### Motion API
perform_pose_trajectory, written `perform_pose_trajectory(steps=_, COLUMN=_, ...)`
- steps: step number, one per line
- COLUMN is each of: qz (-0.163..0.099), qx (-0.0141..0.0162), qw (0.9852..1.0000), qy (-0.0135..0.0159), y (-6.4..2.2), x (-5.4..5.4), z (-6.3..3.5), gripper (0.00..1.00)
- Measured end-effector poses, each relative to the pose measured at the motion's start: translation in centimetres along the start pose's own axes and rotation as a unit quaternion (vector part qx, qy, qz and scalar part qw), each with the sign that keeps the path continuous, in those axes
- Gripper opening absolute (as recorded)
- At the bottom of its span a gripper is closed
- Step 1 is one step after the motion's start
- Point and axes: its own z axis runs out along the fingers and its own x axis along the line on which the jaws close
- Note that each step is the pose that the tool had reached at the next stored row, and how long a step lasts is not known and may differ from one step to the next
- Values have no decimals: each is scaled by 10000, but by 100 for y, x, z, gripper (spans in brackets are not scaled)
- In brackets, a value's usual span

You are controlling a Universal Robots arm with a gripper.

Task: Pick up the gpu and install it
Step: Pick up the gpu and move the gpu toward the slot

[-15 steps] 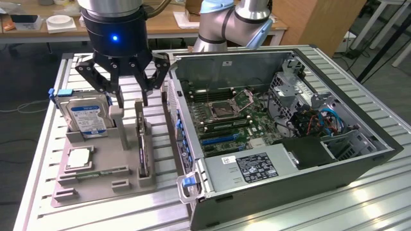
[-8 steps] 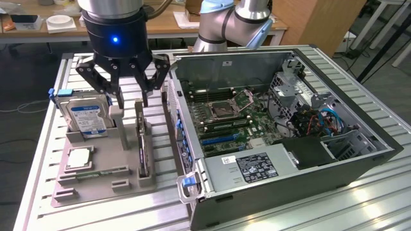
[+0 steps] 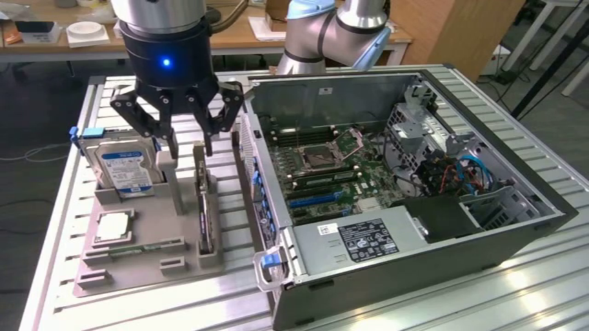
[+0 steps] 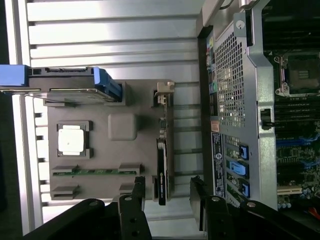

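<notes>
Your gripper hangs released, jaws spread wide and holding nothing, over the gpu and, by the look of it, clear of it. The gpu stands on its thin edge in a slot of the grey holder on the table. The hard drive is on the exterior view's left and the open computer case on its right. The card's long axis runs near to far, parallel with the case's side wall. In the wrist view the fingers straddle that axis, one on either side of the card's edge, so the gpu lies straight below you. The hard drive's blue label and the power supply sticker carry print too small to read.
</notes>
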Motion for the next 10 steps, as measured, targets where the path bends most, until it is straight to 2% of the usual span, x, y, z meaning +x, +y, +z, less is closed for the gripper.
perform_pose_trajectory(steps=10, qz=0, qx=0, qw=10000, qy=0, y=-4, x=2, z=89, gripper=49)
